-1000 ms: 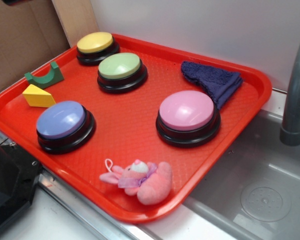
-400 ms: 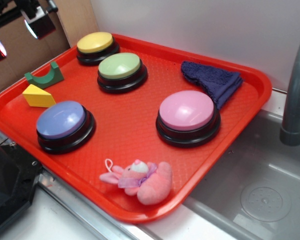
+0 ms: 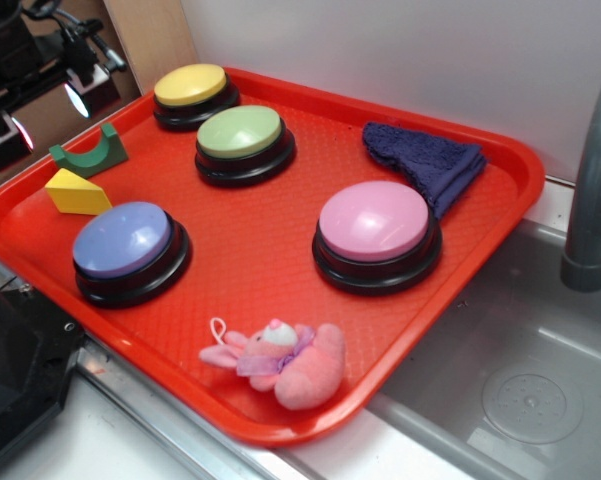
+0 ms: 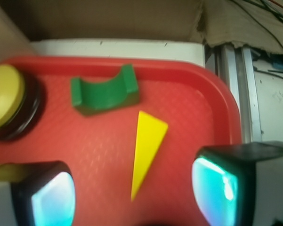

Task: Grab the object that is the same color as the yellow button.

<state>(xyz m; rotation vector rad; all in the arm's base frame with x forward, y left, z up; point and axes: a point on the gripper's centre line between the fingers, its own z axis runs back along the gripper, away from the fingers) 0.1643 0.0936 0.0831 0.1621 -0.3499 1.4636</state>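
Note:
The small yellow wedge block (image 3: 76,192) lies on the left end of the red tray (image 3: 280,270); in the wrist view the wedge (image 4: 146,146) points down between my two fingers. My gripper (image 3: 48,108) (image 4: 134,190) hovers open above and behind the wedge, holding nothing. The yellow button (image 3: 191,86) (image 4: 4,96) stands at the tray's far corner, its black base beneath it. A green arch-cut block (image 3: 90,150) (image 4: 105,92) rests between the button and the wedge.
Light-green (image 3: 240,133), pink (image 3: 374,222) and lilac (image 3: 122,240) buttons stand on the tray, with a blue cloth (image 3: 425,160) at the back and a pink plush toy (image 3: 285,360) at the front. A sink (image 3: 520,380) and grey tap (image 3: 590,200) lie right. Cardboard stands behind.
My gripper has come into view at the upper left and dropped lower toward the wedge and the green block. Nothing on the tray has moved.

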